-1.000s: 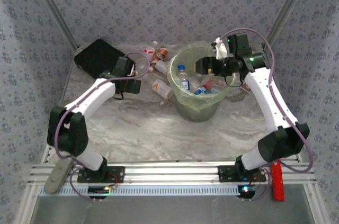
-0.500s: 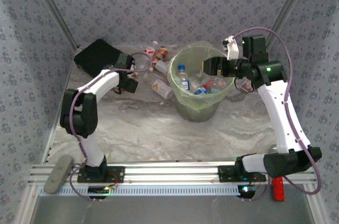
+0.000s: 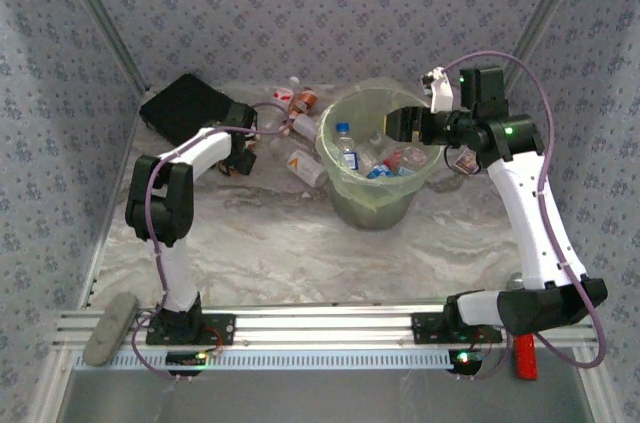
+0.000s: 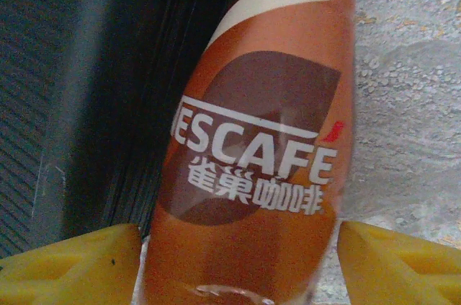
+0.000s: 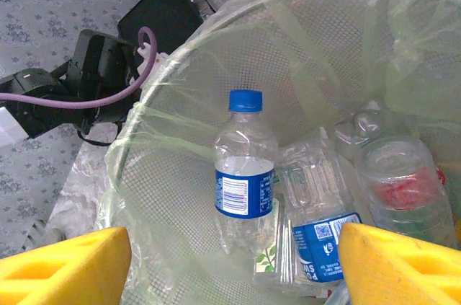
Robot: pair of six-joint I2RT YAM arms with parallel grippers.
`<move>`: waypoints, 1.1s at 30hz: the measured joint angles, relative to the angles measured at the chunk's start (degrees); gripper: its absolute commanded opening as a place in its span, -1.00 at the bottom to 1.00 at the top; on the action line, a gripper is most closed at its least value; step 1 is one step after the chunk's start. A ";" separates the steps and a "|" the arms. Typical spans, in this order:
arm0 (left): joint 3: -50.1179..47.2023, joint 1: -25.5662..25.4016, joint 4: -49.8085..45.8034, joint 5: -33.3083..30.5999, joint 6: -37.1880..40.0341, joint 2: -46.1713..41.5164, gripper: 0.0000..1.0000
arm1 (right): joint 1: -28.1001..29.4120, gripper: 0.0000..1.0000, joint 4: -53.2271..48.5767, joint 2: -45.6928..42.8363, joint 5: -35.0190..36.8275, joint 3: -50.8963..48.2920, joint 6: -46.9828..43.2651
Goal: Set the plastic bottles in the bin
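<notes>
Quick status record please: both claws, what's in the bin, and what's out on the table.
left claw: fingers either side of the Nescafe bottle beside the black case; contact unclear
right claw: open, empty, over the bin
bin contents: blue-capped bottle standing cap up among other bottles
table: loose bottles left of the bin

The bin (image 3: 378, 198) was made of fine grey mesh, and was lined with a thin, glossy film bag (image 5: 403, 24). The blue-capped bottle (image 5: 245, 168) was formed of clear, smooth plastic. The Nescafe bottle (image 4: 259, 175) was wrapped in a glossy orange-brown label. The counter (image 3: 280, 243) was finished in a marbled, slightly grainy surface. The black case (image 3: 180, 108) was seen as matt.
</notes>
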 measured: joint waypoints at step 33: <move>-10.82 -0.48 -1.38 8.41 -10.14 -21.20 -0.11 | 1.55 0.52 3.48 -1.86 -1.29 0.02 0.70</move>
